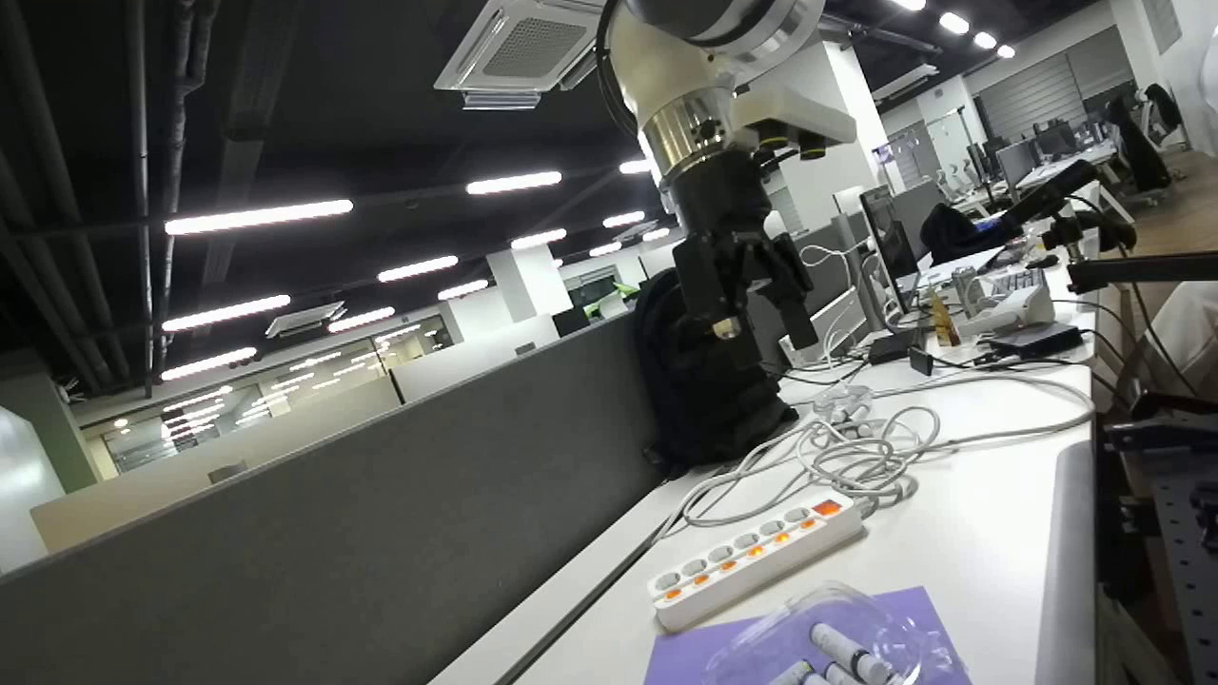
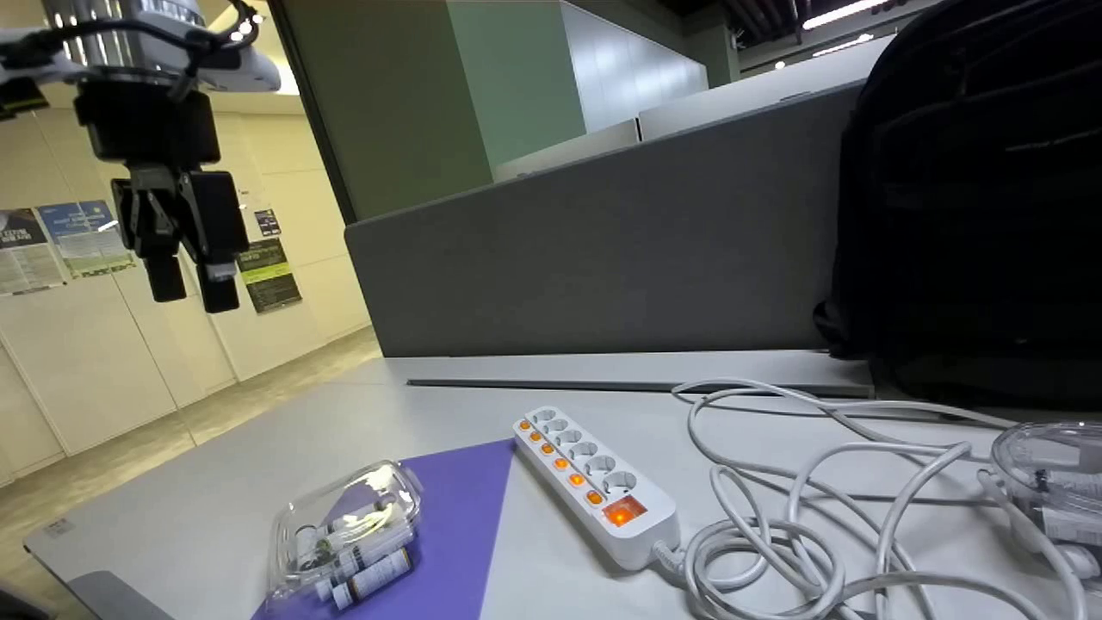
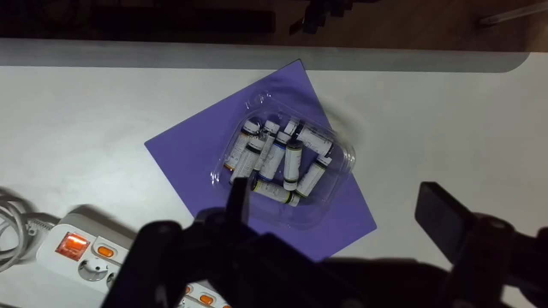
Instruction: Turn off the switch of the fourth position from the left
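Observation:
A white power strip lies on the white table in both exterior views (image 1: 775, 569) (image 2: 578, 508). A row of small orange switches (image 2: 561, 463) runs beside its round sockets. A larger red-orange main switch (image 2: 623, 511) glows at the cable end. In the wrist view the strip (image 3: 98, 261) is at the lower left, and the dark gripper hides its middle and far end. My gripper is open and empty, well above the table, in both exterior views (image 1: 761, 328) (image 2: 195, 293). In the wrist view, the fingers (image 3: 336, 201) are wide apart over a clear container, touching nothing.
The clear plastic container (image 3: 308, 214) with several small vials sits on a purple sheet (image 3: 180, 145) beside the strip. Tangled grey cable (image 2: 766, 551) lies at the strip's cable end. A dark partition (image 2: 594, 267) and a black backpack (image 2: 973, 215) stand along the table's back.

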`<state>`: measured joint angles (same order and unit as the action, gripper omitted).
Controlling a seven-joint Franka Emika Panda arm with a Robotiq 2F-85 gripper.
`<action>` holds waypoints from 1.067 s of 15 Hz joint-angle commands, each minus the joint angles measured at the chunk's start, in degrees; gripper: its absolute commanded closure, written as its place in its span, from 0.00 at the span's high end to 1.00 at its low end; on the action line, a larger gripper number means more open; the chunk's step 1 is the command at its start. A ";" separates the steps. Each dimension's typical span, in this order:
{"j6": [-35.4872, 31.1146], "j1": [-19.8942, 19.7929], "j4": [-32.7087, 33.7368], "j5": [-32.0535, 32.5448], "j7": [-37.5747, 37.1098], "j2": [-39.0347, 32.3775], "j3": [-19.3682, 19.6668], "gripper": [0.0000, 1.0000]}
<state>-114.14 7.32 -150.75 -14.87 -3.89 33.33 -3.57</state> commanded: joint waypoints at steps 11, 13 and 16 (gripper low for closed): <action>-14.51 -2.80 0.86 3.80 -1.17 -6.66 -2.07 1.00; -18.58 -3.78 2.03 6.68 -1.73 -10.86 -2.50 1.00; -20.99 -5.85 4.80 12.36 -5.32 -17.62 -3.51 1.00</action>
<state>-134.28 3.55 -150.24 -7.14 -4.51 22.47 -5.64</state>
